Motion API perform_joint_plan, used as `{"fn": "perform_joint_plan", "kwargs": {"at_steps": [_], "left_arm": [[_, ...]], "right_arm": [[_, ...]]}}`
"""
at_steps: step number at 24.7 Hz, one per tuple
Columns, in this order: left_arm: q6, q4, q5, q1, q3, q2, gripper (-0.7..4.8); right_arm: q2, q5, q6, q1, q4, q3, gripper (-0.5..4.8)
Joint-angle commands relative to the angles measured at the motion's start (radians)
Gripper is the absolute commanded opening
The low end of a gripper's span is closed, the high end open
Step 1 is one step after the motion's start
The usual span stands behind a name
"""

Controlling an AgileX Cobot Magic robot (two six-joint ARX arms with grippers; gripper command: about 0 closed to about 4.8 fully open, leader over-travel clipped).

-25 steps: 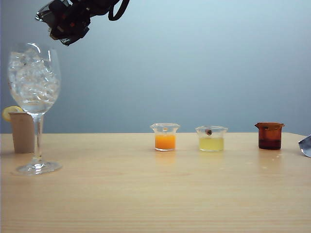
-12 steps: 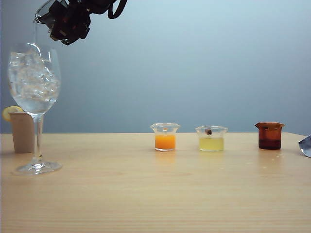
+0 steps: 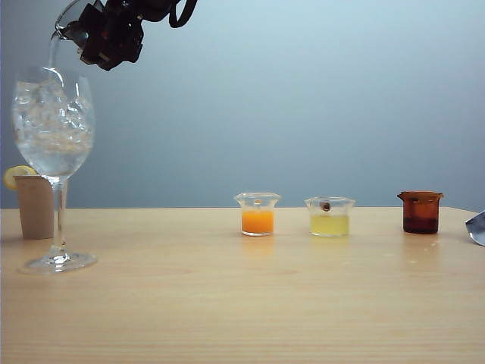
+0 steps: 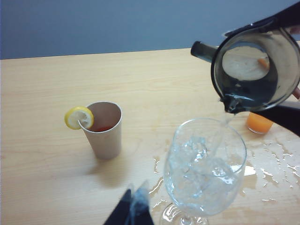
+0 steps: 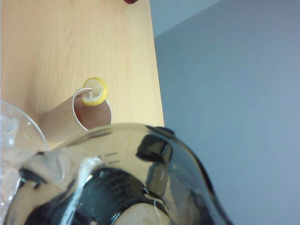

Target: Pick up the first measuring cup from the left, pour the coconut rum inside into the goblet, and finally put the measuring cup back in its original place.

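My right gripper [image 3: 106, 34] hangs high at the left of the exterior view, shut on the first measuring cup [image 3: 67, 17], a smoky tinted beaker with a dark handle. The cup is tipped spout-down over the goblet [image 3: 53, 129]. A thin stream of coconut rum [image 3: 53, 51] falls into the bowl, which holds ice. In the left wrist view the tilted cup [image 4: 255, 70] still holds rum [image 4: 253, 91] above the goblet [image 4: 206, 168]. My left gripper [image 4: 133, 208] hovers high above the table, its fingers together and empty. In the right wrist view the cup [image 5: 117, 178] fills the foreground.
A paper cup [image 3: 34, 205] with a lemon slice [image 4: 78, 117] stands just behind the goblet. To the right sit a cup of orange liquid [image 3: 258, 214], a yellow one [image 3: 330, 216] and an amber one [image 3: 420, 212]. Wet patches [image 4: 276, 164] lie beside the goblet. A grey object [image 3: 477, 227] pokes in at the right edge.
The right gripper has rolled the measuring cup further over. Its spout now points down, and a stream of liquid runs into the goblet where none showed a second ago.
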Motion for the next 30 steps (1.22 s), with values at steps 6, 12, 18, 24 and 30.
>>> {"fn": "perform_joint_plan", "kwargs": {"at_steps": [6,12,18,24,30], "left_arm": [[0.0,0.007,-0.002,0.002,0.003,-0.001,-0.04],[0.0,0.007,-0.002,0.002,0.003,-0.001,-0.04],[0.0,0.008,-0.002,0.002,0.003,-0.001,-0.04],[0.0,0.008,-0.002,0.002,0.003,-0.001,-0.04],[0.0,0.008,-0.002,0.002,0.003,-0.001,-0.04]], "right_arm": [[-0.008,0.0,-0.04,0.003,0.029,0.007,0.84],[-0.008,0.0,-0.051,0.003,0.029,0.007,0.84],[-0.008,0.0,-0.063,0.003,0.029,0.007,0.84],[-0.008,-0.002,-0.084,0.003,0.032,0.007,0.84],[-0.008,-0.002,-0.089,0.006,0.029,0.007,0.84]]}}
